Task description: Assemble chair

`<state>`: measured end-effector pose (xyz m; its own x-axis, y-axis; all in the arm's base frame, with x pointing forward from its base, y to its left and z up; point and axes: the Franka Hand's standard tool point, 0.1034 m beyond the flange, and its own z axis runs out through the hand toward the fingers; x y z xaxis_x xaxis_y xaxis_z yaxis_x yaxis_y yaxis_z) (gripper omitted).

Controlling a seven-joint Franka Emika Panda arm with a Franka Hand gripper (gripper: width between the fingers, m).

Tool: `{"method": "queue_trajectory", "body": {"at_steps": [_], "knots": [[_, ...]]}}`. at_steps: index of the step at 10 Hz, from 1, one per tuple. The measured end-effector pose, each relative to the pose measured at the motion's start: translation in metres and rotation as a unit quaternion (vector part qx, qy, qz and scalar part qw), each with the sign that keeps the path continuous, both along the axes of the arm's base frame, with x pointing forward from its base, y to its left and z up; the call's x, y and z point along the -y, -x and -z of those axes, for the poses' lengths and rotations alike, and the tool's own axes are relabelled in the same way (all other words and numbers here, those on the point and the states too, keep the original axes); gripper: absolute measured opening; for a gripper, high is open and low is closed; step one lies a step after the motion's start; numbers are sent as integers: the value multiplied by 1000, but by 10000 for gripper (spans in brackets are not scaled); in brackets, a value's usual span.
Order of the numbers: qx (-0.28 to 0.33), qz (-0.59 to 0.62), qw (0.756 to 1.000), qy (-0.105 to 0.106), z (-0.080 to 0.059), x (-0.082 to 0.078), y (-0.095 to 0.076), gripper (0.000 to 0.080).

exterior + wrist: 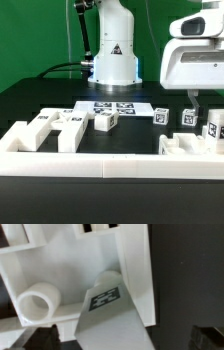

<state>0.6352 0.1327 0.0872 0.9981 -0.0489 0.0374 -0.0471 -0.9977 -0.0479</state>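
Note:
The chair is in loose white tagged pieces on the black table. Several chunky pieces (70, 126) lie at the exterior view's left, and small tagged blocks (187, 117) stand at its right. My gripper (193, 102) hangs just above those right-hand blocks. In the wrist view a white square leg (104, 297) with a black-and-white tag runs toward the camera. Its blurred near end lies between my dark fingertips (40, 339), with a gap on each side. My gripper (122, 340) is open and holds nothing. Beside the leg sits a short white round piece (37, 303).
The marker board (115, 107) lies flat in front of the white robot base (113, 60). A low white border wall (110, 165) runs along the front. A white panel with slots (95, 229) and ribs lies under the leg. A green backdrop closes the rear.

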Motion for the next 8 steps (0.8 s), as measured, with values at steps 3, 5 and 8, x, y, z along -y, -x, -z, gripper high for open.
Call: {"method": "queue_trajectory", "body": {"at_steps": [3, 5, 8], "knots": [[3, -64, 998, 5, 0, 4, -1, 536], [3, -64, 998, 5, 0, 5, -1, 401], [2, -58, 998, 5, 0, 5, -1, 285]]}}
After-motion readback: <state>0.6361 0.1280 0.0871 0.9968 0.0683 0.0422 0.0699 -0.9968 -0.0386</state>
